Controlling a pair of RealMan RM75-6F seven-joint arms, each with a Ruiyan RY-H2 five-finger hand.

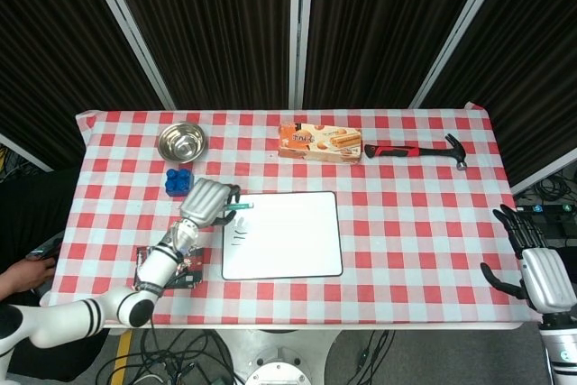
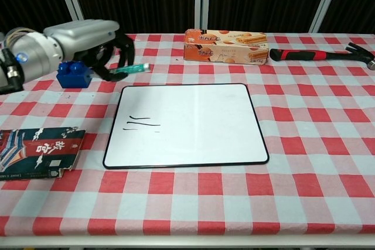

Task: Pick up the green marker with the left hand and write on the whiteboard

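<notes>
**A:** What have you got hold of, and where is it?

**B:** My left robot hand (image 2: pixel 104 44) has its fingers curled around the slim green plastic marker (image 2: pixel 129 69), which sits above the red-and-white checked table (image 2: pixel 304 121), just past the far-left corner of the white rectangular whiteboard with its thin black frame (image 2: pixel 193 124). Its tip is clear of the board, which carries a few short dark strokes (image 2: pixel 142 123) near its left edge.

**A:** How do you expect it to handle?

**B:** Light and stiff, I'd judge, with a smooth barrel that could twist or slide in my fingers if I press hard on the board. The best hold is around the middle of the barrel, close enough to the writing end to steer it. At present most of the barrel sticks out of my fingers.

**A:** Which way does it lie?

**B:** Its long axis runs nearly level, roughly left to right across the table. The free end sticks out of my fist toward my right, over the board's corner. The other end is the nib.

**A:** And the other robot hand?

**B:** My right robot hand (image 1: pixel 532 259) holds nothing, fingers apart, at the table's right edge.
</notes>
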